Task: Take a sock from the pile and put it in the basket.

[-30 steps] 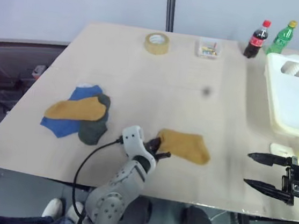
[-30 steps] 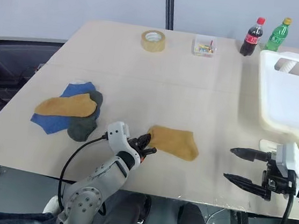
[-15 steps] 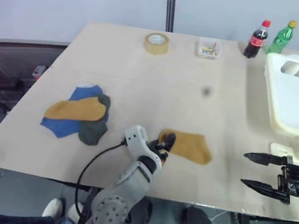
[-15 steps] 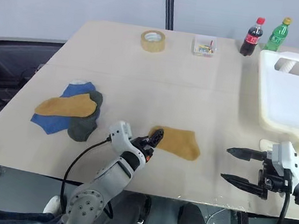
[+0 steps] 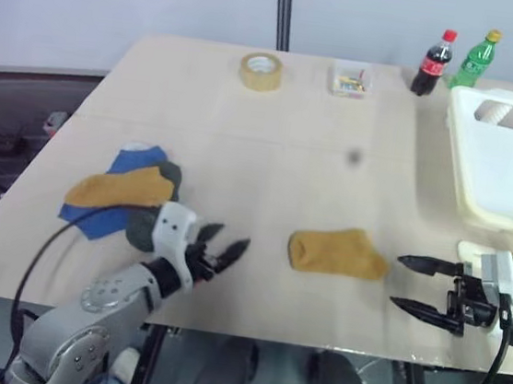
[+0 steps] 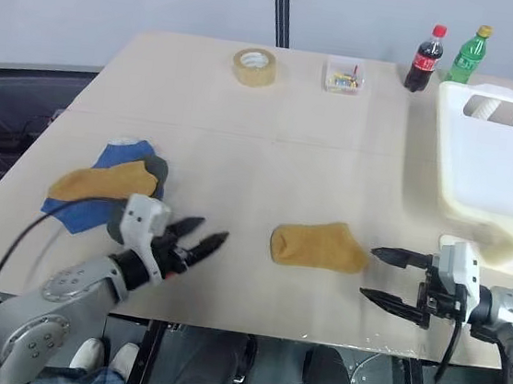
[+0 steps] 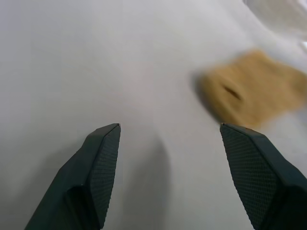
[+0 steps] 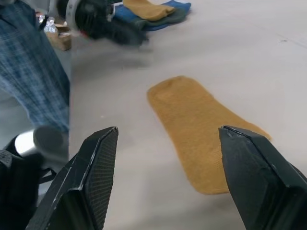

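A single mustard-yellow sock (image 5: 337, 254) lies flat on the table near its front edge, between my two grippers. My left gripper (image 5: 227, 239) is open and empty, a short way left of that sock and pointing at it. My right gripper (image 5: 398, 281) is open too, its tips just right of the sock's toe end and apart from it. The pile (image 5: 117, 197) of blue, dark grey and mustard socks sits at the left, behind my left gripper. The cream-white basket (image 5: 470, 170) stands at the right edge. Both wrist views show the sock (image 8: 204, 129) ahead of open fingers.
At the table's far side stand a tape roll (image 5: 259, 70), a small clear box of coloured bits (image 5: 351, 78), a cola bottle (image 5: 433, 64) and a green bottle (image 5: 469, 61). A person's plaid-clad leg (image 8: 29, 67) is beyond the front edge.
My left gripper opened, let go of the mustard sock and pulled away to the left. The sock now lies flat on the table. The right gripper stayed open and edged slightly toward it.
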### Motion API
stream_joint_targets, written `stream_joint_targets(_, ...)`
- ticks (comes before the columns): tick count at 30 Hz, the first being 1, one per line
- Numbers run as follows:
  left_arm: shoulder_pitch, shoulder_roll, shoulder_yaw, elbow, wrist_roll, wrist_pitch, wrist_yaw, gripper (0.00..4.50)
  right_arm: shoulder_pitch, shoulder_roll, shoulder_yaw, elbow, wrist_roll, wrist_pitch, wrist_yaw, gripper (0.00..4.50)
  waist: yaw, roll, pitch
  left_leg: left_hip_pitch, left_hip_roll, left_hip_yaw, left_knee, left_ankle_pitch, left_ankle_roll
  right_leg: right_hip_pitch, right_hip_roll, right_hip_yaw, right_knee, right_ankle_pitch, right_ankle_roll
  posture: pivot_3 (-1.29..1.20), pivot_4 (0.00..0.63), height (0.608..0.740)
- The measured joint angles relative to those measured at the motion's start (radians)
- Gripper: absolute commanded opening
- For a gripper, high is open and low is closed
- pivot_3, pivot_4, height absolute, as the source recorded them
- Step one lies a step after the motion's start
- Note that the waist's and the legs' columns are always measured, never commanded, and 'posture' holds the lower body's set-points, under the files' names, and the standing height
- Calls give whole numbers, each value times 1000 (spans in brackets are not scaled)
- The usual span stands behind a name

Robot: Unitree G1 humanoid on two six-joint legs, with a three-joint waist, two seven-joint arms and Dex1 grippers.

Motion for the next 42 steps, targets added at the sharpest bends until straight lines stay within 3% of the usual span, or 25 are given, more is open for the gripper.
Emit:
stream_joint_targets(2, 12, -21, 25, 17, 123, -49, 39, 3539, -7, 7, 9, 18, -8, -11, -3, 3475, 0, 0, 0, -1, 0, 0, 0, 0, 0, 0, -2, 0, -1, 1, 1, 0, 150, 738)
stream_joint_targets(10, -56, -148, 107, 131, 337, -72, 176, 3539, -90, 25, 52, 73, -28, -34, -3, 3475, 2, -1, 1, -1, -1, -2, 0, 0, 0, 0, -2, -2, 0, 1, 2, 0, 150, 738)
stream_joint_targets(17, -157, -229, 106, 212, 429, -59, 217, 3539, -121, 29, 70, 93, -36, -44, 0, 3475, 0, -2, 1, -2, -2, -2, 0, 0, 0, -1, -2, -2, 0, 1, 2, 0, 150, 738)
stream_joint_targets(25, -173, -236, 120, 286, 493, -42, 198, 3539, -122, 26, 71, 98, -36, -50, 1, 3475, -1, -2, 1, 0, -1, -2, 0, 0, 0, -1, -2, -2, 3, 1, 2, 0, 150, 738)
stream_joint_targets(28, -174, -236, 132, 289, 506, -41, 183, 2749, -121, 25, 70, 98, -35, -51, 3, 3475, -1, -2, 1, 0, -1, -2, 0, 0, 0, -1, -3, -2, 3, 1, 2, 0, 150, 738)
stream_joint_targets(34, -190, -246, 133, 307, 533, -24, 173, 129, -120, 29, 67, 89, -9, -53, 6, 3475, -1, -2, 1, 0, -1, -2, 0, 0, 0, -1, -3, -2, 3, 1, 2, 0, 150, 738)
stream_joint_targets(42, -212, -253, 137, 312, 556, -34, 154, 27, -120, 29, 68, 89, -10, -53, 6, 3475, -1, -2, 1, 0, -1, -2, 0, 0, 0, -1, -3, -2, 3, 1, 2, 0, 150, 738)
